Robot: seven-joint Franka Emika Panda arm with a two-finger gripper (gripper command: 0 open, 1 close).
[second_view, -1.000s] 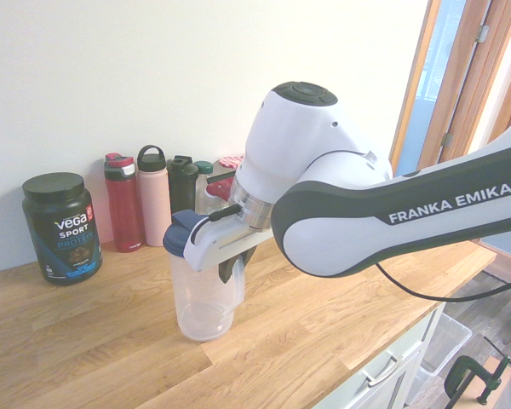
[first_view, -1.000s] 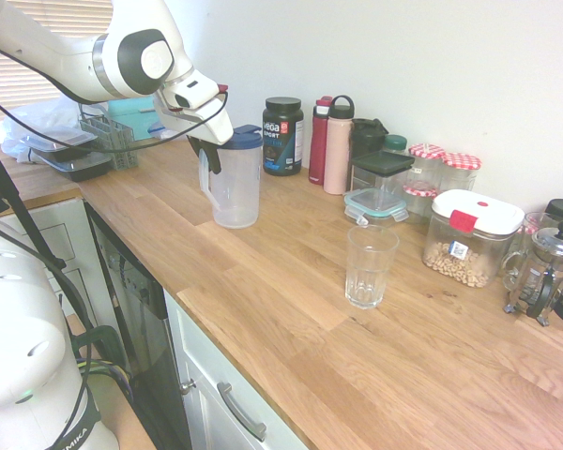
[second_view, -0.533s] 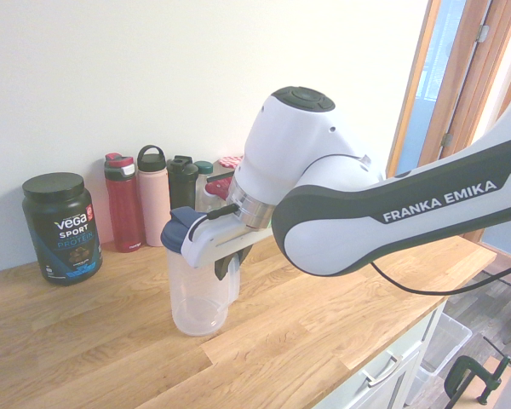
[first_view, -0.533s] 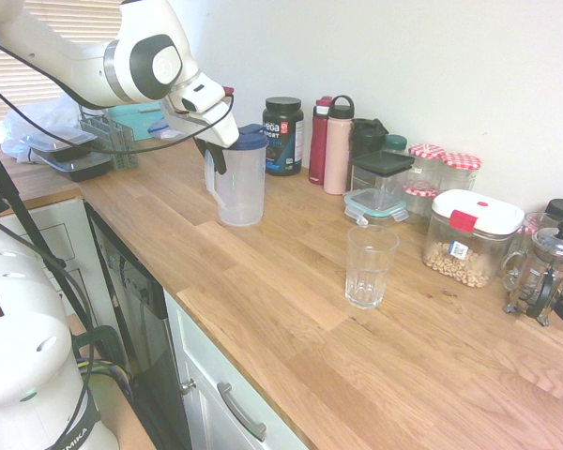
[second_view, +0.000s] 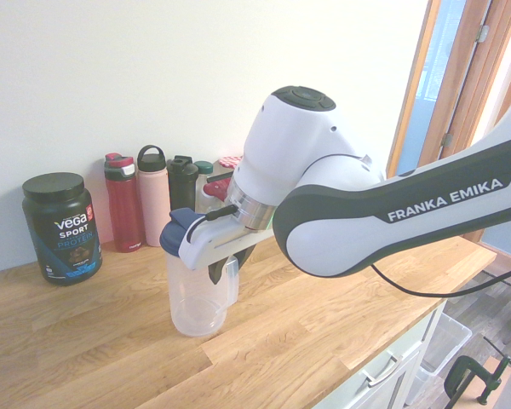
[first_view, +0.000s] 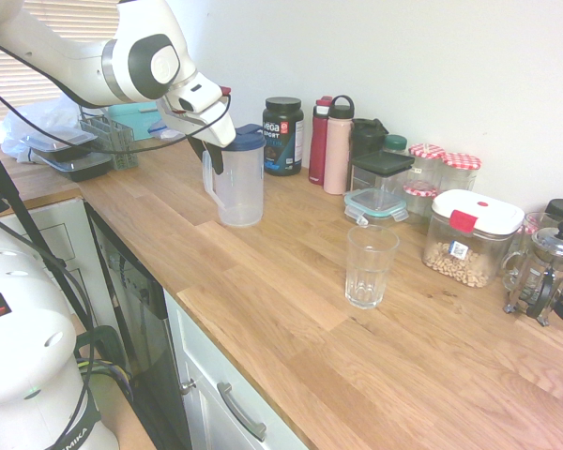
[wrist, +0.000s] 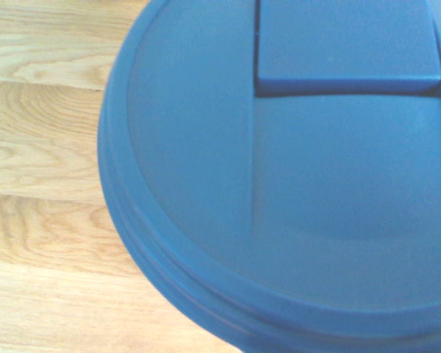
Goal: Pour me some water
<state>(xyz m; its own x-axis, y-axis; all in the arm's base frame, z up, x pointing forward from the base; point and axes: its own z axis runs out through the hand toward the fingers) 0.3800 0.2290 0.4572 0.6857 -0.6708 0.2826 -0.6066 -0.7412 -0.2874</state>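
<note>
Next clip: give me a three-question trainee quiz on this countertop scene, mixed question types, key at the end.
1. True or false: the drinking glass stands upright on the wooden counter, apart from the pitcher.
2. What colour is the pitcher's lid?
A) red
B) blue
C) white
3. Fill in: the gripper is at the pitcher's ______.

Key
1. True
2. B
3. handle
</note>
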